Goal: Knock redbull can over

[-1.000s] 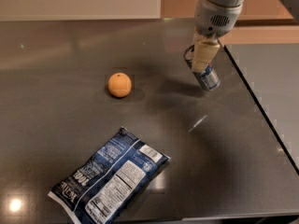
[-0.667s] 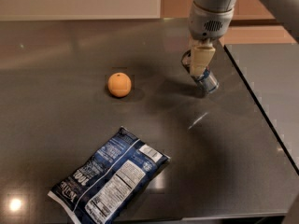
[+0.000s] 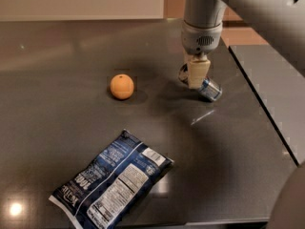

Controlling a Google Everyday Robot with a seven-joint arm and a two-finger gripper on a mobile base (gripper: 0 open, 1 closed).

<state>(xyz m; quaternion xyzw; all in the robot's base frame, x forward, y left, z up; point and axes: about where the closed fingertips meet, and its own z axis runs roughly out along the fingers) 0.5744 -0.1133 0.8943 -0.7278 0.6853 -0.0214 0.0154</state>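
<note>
Hand (image 3: 197, 76) over lying redbull can (image 3: 211, 89), near table (image 3: 57, 80) right edge; grip cannot tell.

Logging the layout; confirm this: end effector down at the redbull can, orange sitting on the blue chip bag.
Wrong on the orange: camera view shows it on the table, apart from the blue chip bag. The end effector is down at the redbull can.

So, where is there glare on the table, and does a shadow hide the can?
In the camera view, a round glare spot sits on the table at lower left, beside the chip bag; a thin bright streak lies in front of the redbull can; the gripper, directly over the can, darkens the table around it, but the can shows.
</note>
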